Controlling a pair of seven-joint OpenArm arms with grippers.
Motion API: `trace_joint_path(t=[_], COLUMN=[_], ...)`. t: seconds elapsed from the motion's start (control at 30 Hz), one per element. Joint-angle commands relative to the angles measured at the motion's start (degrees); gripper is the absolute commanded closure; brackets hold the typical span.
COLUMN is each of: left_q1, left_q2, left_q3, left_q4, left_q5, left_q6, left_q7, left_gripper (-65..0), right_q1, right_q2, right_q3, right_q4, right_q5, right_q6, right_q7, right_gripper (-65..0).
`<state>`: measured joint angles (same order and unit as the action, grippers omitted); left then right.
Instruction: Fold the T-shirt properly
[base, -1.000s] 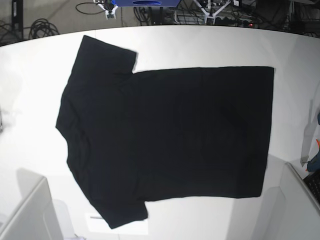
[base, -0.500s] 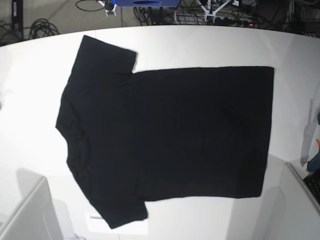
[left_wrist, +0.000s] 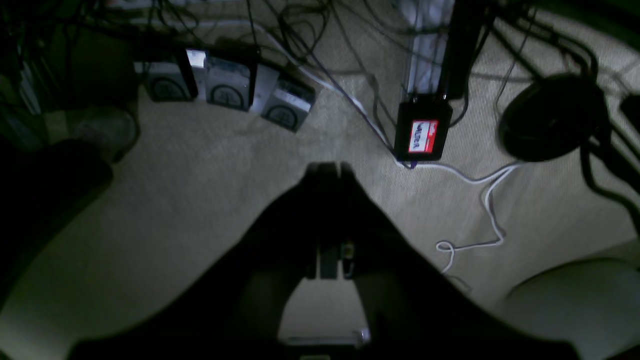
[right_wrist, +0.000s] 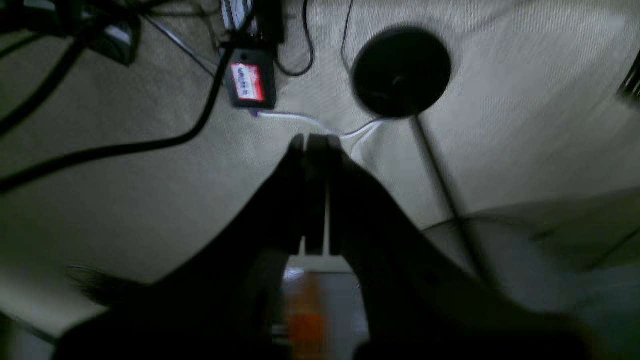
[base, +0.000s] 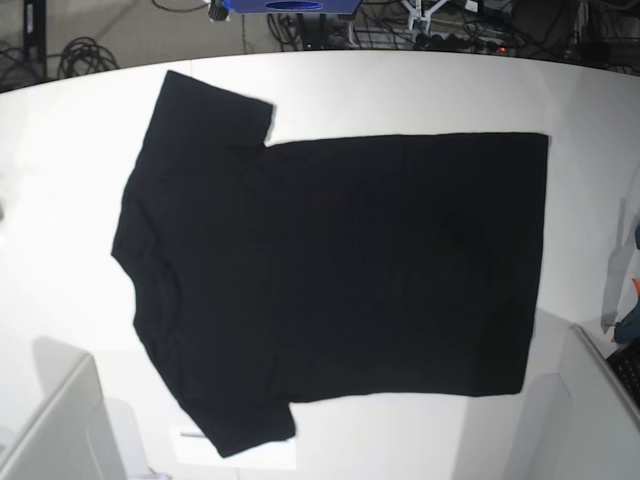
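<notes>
The black T-shirt (base: 330, 270) lies flat, plain side up, on the white table (base: 60, 200). Its collar and sleeves are to the left and its hem to the right. No print shows. Both grippers show in part at the top edge of the base view. In the left wrist view my left gripper (left_wrist: 327, 167) is shut and empty, hanging over carpeted floor. In the right wrist view my right gripper (right_wrist: 315, 140) is shut and empty, also over the floor, and that view is slightly blurred.
Grey-white arm parts stand at the table's front left (base: 60, 425) and front right (base: 600, 400). Cables, a red-labelled box (left_wrist: 422, 132) and a round black base (right_wrist: 400, 72) lie on the floor beyond the table.
The T-shirt has not moved. A small grey shape at the table's left edge shows less in the base view.
</notes>
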<state>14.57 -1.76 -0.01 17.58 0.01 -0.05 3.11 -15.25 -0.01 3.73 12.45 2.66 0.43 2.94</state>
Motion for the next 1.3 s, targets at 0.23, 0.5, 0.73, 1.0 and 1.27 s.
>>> trace_joint_path(t=[0.23,0.5,0.73,1.0,1.27], left_q1=[19.0,38.8,54.0,60.4,54.2], left_q2=[-5.1,-10.4,-18.1,-17.8,-14.4], left_q3=[-0.1,-4.5,-7.5,-17.3,-24.4], left_q4=[25.2,52.4,81.4,96.5,96.6], left_q5=[-0.1,-15.2,-25.6,-25.5,-25.5], left_q6=[0.4,0.3,-2.2,-2.2,-2.6], left_q7=[0.6,0.2,0.5,0.2,0.6], left_gripper=[0.0,0.0,0.0,0.0,0.0], right_q1=[-15.8,-28.1,-29.5,-28.9,-24.8], right_q2=[2.0,-4.4,-6.0,-5.6,1.0], right_q3=[11.7,22.8,28.3,28.0,28.2], right_q4=[28.6,61.4,82.7,103.1,102.7], right_q5=[0.6,0.6,0.6,13.7,47.7], right_q6=[-0.3,-0.3,-0.3,-0.2,-0.2], right_q7=[-14.0,-23.2,-30.1,-32.4,-39.6], right_gripper=[0.0,0.0,0.0,0.0,-21.3])
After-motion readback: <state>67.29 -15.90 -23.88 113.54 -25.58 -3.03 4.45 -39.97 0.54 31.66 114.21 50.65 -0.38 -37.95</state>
